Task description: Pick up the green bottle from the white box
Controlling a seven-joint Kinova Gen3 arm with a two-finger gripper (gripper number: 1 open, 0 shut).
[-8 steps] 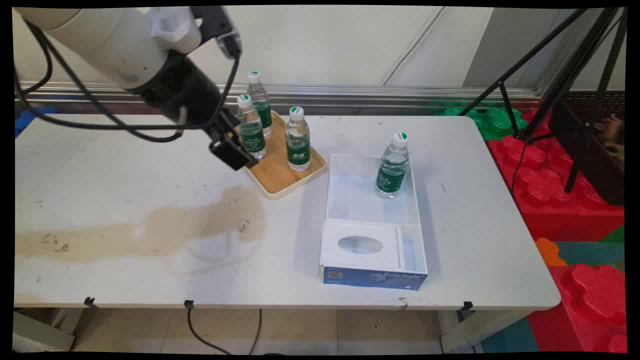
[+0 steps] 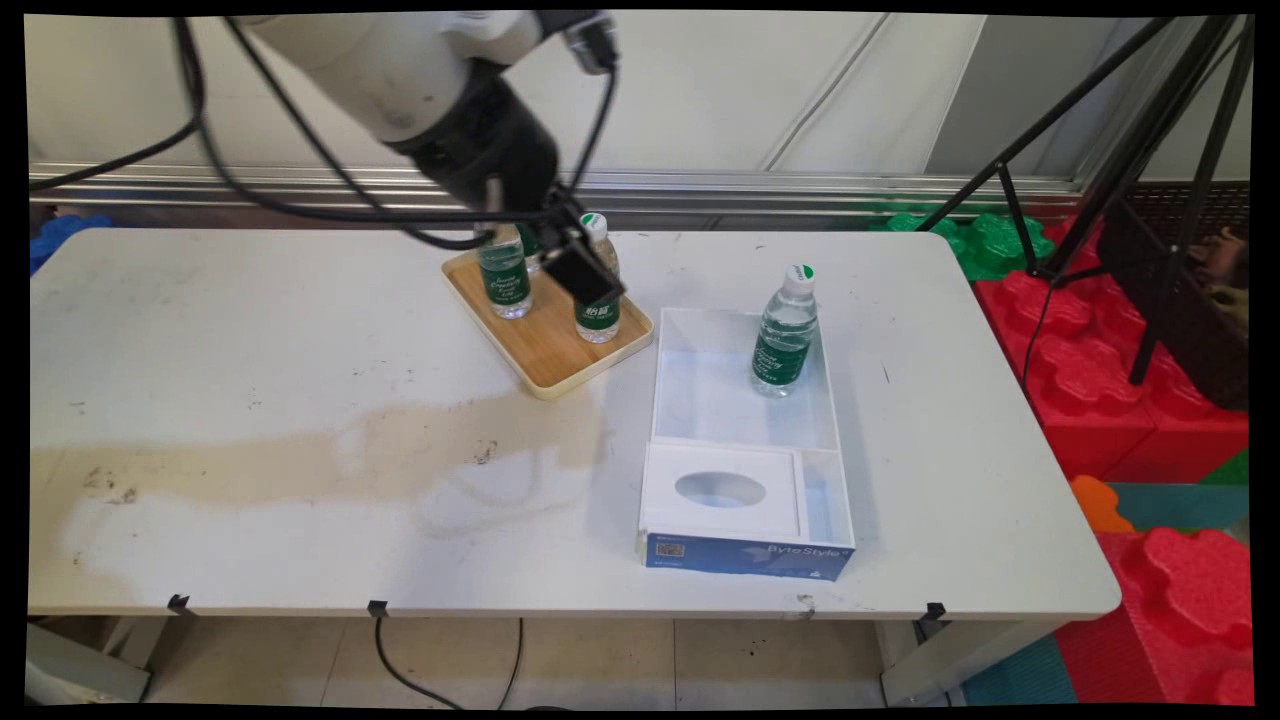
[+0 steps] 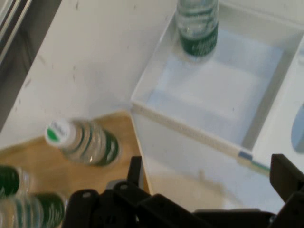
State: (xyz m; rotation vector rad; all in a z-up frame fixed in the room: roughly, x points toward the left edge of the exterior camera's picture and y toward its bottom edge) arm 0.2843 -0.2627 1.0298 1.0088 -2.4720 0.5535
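My gripper (image 2: 582, 272) hangs open over the right part of a wooden tray (image 2: 545, 350), partly covering a green-labelled water bottle (image 2: 598, 320) that stands there. Another bottle (image 2: 503, 278) stands on the tray's left part, and a third behind it is mostly hidden by the arm. In the hand view the gripper (image 3: 209, 175) holds nothing; its fingers (image 3: 135, 168) straddle the tray corner and the near wall of a white box (image 3: 213, 85). A white-capped bottle (image 3: 83, 142) stands on the tray (image 3: 38, 159). A further bottle (image 2: 785, 330) stands upright inside the white box (image 2: 700, 400).
The box's near end has a white insert with an oval hole (image 2: 720, 490) and a blue front (image 2: 745, 556). The arm's brownish shadow runs across the table. A black tripod (image 2: 1130, 150) and red foam blocks (image 2: 1100, 380) stand off the table's right side.
The arm has swung to the right, from the tray's left edge to above its right part, now in front of the right-hand bottle. The bottles and box have not moved.
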